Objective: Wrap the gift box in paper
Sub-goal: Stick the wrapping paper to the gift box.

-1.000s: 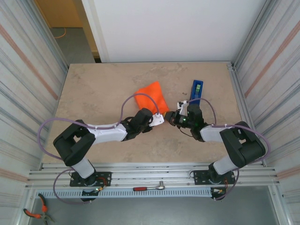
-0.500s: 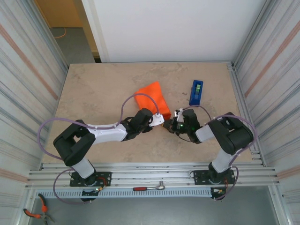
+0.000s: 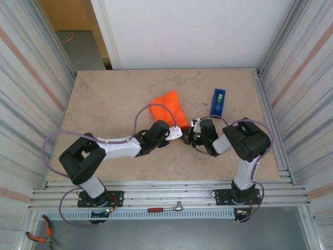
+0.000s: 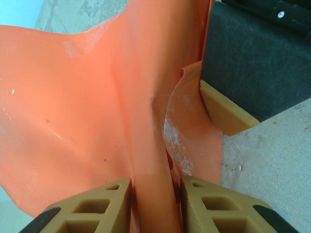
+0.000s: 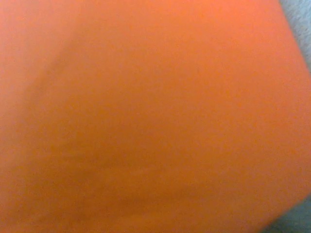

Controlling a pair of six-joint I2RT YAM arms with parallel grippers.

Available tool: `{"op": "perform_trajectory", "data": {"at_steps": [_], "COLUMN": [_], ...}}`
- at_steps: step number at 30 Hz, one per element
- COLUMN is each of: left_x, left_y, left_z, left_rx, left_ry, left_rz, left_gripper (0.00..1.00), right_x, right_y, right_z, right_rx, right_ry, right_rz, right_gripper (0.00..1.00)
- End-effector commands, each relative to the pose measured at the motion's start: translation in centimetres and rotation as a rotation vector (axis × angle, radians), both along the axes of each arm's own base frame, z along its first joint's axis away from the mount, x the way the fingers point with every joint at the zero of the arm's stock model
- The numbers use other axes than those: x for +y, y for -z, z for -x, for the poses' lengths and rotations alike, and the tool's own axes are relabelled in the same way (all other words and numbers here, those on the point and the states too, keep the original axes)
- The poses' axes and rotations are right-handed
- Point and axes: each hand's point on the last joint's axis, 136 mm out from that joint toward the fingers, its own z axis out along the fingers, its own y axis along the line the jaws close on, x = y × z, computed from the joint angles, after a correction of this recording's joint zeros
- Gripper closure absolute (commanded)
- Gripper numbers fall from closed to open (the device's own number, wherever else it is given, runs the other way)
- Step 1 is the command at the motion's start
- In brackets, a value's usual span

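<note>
The paper [image 3: 167, 107] lies bunched in an orange lump near the middle of the bench [image 3: 104, 104]. The box cannot be picked out from it, both being the same colour. From the lump's 6 o'clock corner a tail of sheet runs down to the two claws, which meet tip to tip just below it.

The left claw [image 3: 176, 133] reaches in from 9 o'clock. Its wrist view shows both tan fingers [image 4: 99, 206] clenched on a raised fold of the paper, the ridge pinched between them and the sheet fanning out toward 12 o'clock, creased and scuffed whitish near the fold.

The right claw [image 3: 190, 137] comes in from 3 o'clock and is clenched. One of its tan fingers [image 4: 224, 112] touches a curled flap at the sheet's edge. Whether it actually grips the paper cannot be told. Its own camera looks at blurred orange, pressed close against the sheet.

A blue tape dispenser [image 3: 218, 102] stands at 3 o'clock of the lump, apart from it, at 1 o'clock of the right claw.
</note>
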Motion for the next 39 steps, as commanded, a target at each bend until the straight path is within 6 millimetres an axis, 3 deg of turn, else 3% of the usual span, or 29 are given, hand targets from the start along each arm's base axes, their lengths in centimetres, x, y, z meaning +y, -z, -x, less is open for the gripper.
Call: {"op": "perform_trajectory", "data": {"at_steps": [1, 5, 14, 17, 21, 27, 39], "left_x": [0.7, 0.8, 2.5, 3.3, 2.8, 0.2, -2.0], "left_y": [1.8, -0.3, -7.9, -9.8, -11.0, -10.4, -4.4], "left_z": [0.9, 0.4, -1.2, -2.4, -3.6, -4.8, -5.5], "left_rx": [0.052, 0.029, 0.028, 0.085, 0.146, 0.239, 0.397], "left_ry": [0.012, 0.002, -0.082, -0.14, -0.157, -0.121, -0.103], "left_rz": [-0.064, -0.018, 0.261, 0.382, 0.458, 0.461, 0.37], "left_gripper": [0.66, 0.58, 0.37, 0.34, 0.35, 0.39, 0.4], "right_x": [0.1, -0.3, -1.4, -1.6, -1.2, 0.3, 2.8], "right_y": [-0.7, -0.8, -1.7, -2.3, -3.4, -5.1, -5.7], "right_z": [-0.6, -0.2, 1.6, 2.2, 2.3, 2.0, 0.5], "right_rx": [-0.015, -0.015, -0.029, -0.038, -0.061, -0.097, -0.113], "right_ry": [-0.002, 0.0, -0.006, -0.019, -0.051, -0.093, -0.121], "right_rz": [-0.031, -0.031, 0.007, 0.032, 0.068, 0.076, 0.06], "right_gripper": [1.0, 1.0, 1.0, 1.0, 1.0, 1.0, 1.0]}}
